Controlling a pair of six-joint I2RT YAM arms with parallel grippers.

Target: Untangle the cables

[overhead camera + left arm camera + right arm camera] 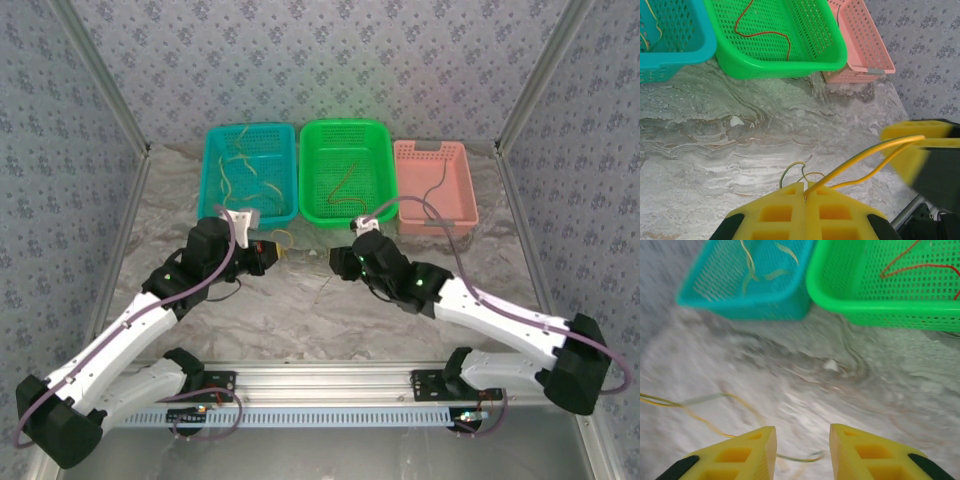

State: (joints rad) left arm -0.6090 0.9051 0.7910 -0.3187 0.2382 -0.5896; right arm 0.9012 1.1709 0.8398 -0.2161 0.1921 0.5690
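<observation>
– Above the worktop (320,310), at about 6 o'clock from the teal basket (250,215), is that the last bundle of cables (283,240)? How close to done are we?

– Pretty close, I'd say. The baskets line the 12 o'clock edge. Pale yellowish strands (243,170) lie in the teal one, a red-brown cable (762,34) sits alone in the green basket (345,222), and a black cable (437,185) is in the pink basket (435,222). What's left looks like a yellow cable (860,159) with a green cable (784,174) running along it, held up above the marble.

– And who's got it?

– The left pincer (805,189) is pressed together, pinching that yellow-green pair right at its tips. In its wrist view the strand stretches off toward 2 o'clock, up to the right pincer (801,429), which sits at 3 o'clock of the left one from above. That one's jaws stand apart with a clear gap and a thin loop hangs in the air by them, so it's not clamped on anything as far as I can tell.

– So what's left to do?

– My guess: pull those two apart, then drop each in a basket.
</observation>
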